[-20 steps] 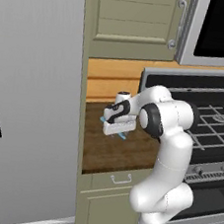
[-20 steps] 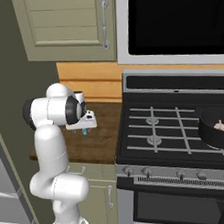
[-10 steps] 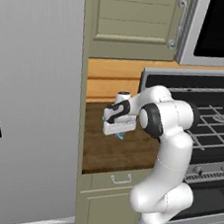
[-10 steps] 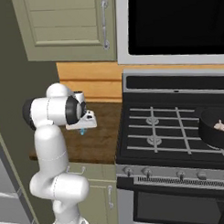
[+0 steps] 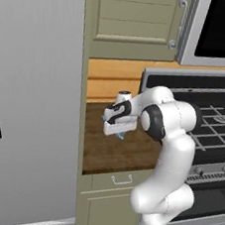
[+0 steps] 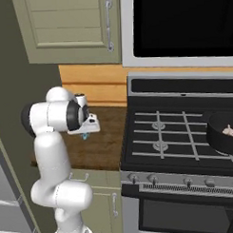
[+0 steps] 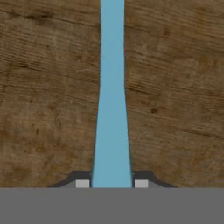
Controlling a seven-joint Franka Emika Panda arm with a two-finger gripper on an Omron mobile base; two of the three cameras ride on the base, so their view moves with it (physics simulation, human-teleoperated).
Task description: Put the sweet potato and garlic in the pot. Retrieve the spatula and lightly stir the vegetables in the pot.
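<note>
Wooden counter (image 7: 48, 87) mid-frame: gripper (image 7: 111, 183) clamped on spatula (image 7: 112, 87) handle; prob. lift straight, carry level to pot (image 6: 224, 133) at right.

Glossy white rounded arm (image 5: 171, 156), dark joint caps — pale boxy hand.

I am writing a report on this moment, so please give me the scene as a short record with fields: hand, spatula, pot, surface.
hand: over the wooden counter, left of the stove, closed
spatula: light blue handle gripped between the fingertips, running along the counter
pot: black, on a right burner of the stove; a pale bulb, probably the garlic, is inside
sweet potato: cannot tell
</note>
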